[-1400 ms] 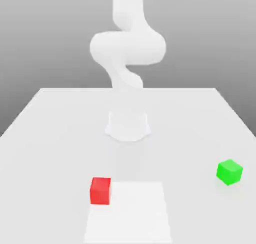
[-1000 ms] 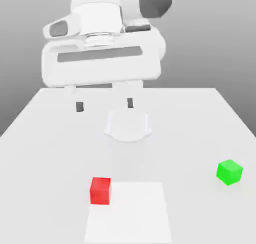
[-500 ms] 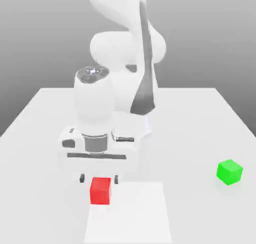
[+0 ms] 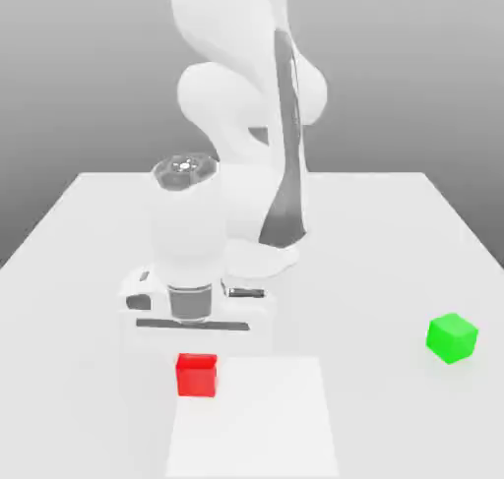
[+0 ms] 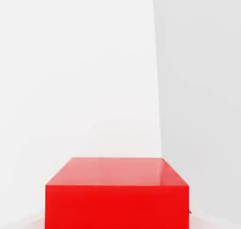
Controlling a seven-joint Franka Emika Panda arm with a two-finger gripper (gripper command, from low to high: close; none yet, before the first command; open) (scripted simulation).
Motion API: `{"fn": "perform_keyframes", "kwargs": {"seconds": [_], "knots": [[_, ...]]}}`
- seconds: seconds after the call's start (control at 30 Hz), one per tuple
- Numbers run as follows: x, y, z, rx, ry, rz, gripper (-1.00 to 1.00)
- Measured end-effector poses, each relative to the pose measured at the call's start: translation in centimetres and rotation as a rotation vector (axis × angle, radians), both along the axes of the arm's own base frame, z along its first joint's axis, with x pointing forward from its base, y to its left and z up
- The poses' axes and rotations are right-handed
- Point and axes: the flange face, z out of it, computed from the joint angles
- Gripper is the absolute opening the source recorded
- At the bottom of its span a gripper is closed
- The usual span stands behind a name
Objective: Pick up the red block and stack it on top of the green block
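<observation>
Looking down at the white surface (image 4: 89,270), we see the red block (image 4: 197,376) resting on it at the edge of a paler square patch (image 4: 256,418), with our hand lowered directly over it. Whether the jaws are open or closed we cannot tell. From the hand view the red block (image 5: 117,193) sits close below. The green block (image 4: 452,337) lies well apart, toward the exterior view's right.

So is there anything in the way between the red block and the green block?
No, nothing visible. The red block sits on the table under the robot's hand, and the green block is off toward the exterior view's right. Only bare tabletop lies between them.
</observation>
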Motion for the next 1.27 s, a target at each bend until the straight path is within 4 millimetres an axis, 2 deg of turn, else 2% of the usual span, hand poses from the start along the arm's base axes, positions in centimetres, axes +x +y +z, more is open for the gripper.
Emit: {"fn": "perform_keyframes", "kwargs": {"seconds": [0.23, 0.27, 0.3, 0.37, 0.57, 0.73, 0.9, 0.97, 1.0, 1.13, 1.17, 1.27], "knots": [[-0.4, 0.1, 3.5, 0.003, 0.007, -0.016, -1.0], [-0.2, 0.6, 3.7, 0.004, 0.007, -0.029, -1.0], [0.2, 2.6, 3.9, 0.005, 0.007, -0.01, -1.0], [0.8, 7.8, 4.3, 0.005, 0.007, 0.054, -1.0], [0.3, 18.5, 5.3, 0.007, 0.007, 0.084, -1.0], [-2.6, 27.3, 6.1, 0.007, 0.007, 0.113, -1.0], [-7.6, 35.4, 7.0, 0.006, 0.008, 0.142, -1.0], [-9.8, 37.9, 7.1, 0.005, 0.008, 0.15, -1.0], [-10.1, 38.4, 6.5, 0.004, 0.007, 0.146, -1.0], [-10.0, 38.4, 2.5, 0.004, 0.007, 0.128, -1.0], [-10.0, 38.4, 1.5, 0.004, 0.007, 0.127, 1.0], [-10.0, 38.4, 1.5, 0.004, 0.007, 0.127, 1.0]]}}
